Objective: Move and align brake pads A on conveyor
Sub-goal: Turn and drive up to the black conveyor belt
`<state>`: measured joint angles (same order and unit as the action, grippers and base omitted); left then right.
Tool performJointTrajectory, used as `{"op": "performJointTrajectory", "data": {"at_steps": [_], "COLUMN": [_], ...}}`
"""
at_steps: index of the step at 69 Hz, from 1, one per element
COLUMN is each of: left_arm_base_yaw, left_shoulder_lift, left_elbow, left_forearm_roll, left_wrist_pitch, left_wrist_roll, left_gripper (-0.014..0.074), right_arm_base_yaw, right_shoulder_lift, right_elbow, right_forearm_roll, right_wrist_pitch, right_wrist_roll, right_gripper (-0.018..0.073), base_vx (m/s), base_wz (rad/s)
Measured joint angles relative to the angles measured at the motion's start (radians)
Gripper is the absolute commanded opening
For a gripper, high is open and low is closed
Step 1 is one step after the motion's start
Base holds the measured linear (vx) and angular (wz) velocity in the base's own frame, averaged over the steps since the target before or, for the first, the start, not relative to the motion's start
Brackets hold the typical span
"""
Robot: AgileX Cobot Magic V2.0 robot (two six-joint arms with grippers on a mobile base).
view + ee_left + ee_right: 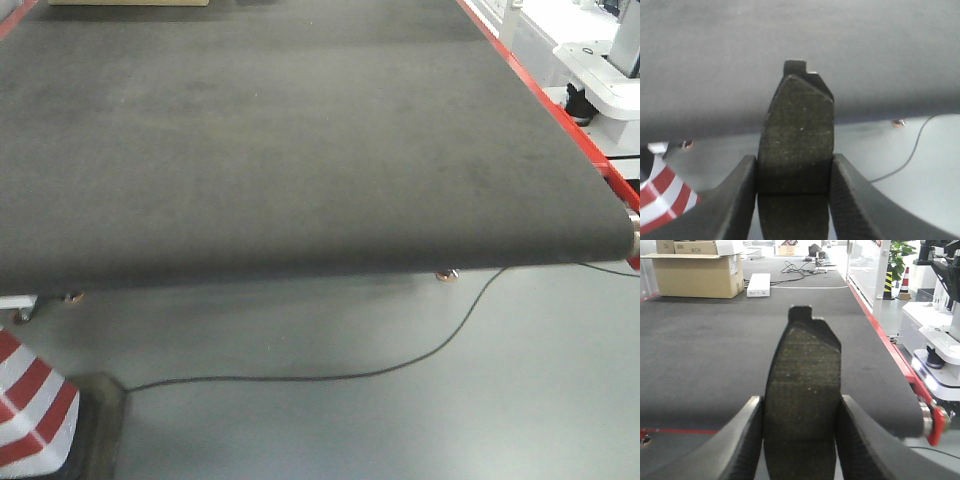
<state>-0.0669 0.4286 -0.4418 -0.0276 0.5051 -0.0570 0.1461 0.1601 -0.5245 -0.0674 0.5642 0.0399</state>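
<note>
Grey-brown, two pads show: left gripper (794,165) clamps the first brake pad (797,125), right gripper (801,405) clamps the second brake pad (802,360), both near the conveyor's (300,130) end. Several cardboard boxes stand far along it.

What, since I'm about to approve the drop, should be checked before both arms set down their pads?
1. Left claw clamps the left pad: ok.
2. Right claw clamps the right pad: ok.
3. Belt bare in the front view: ok.
4. Cardboard boxes far from the pads: ok.
5. Pads' height over the belt: cannot tell.
6. Pads level with each other: cannot tell.
</note>
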Motion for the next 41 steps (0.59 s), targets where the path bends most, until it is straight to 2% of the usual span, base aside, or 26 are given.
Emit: {"op": "performJointTrajectory", "data": {"at_steps": [41], "left_arm_base_yaw": [0.000], "left_shoulder_lift": [0.000], "left_elbow": [0.000], "left_forearm_roll": [0.000], "left_wrist_pitch": [-0.001], "left_wrist_roll": [0.000], "left_gripper": [-0.0006], "right_arm_base_yaw": [0.000], "right_shoulder_lift": [0.000], "right_elbow": [0.000], "right_forearm_roll": [0.000], "right_wrist_pitch": [0.000], "right_wrist_roll": [0.000], "right_gripper": [-0.0005], "base_vx": [0.43], "base_wz": [0.11]}}
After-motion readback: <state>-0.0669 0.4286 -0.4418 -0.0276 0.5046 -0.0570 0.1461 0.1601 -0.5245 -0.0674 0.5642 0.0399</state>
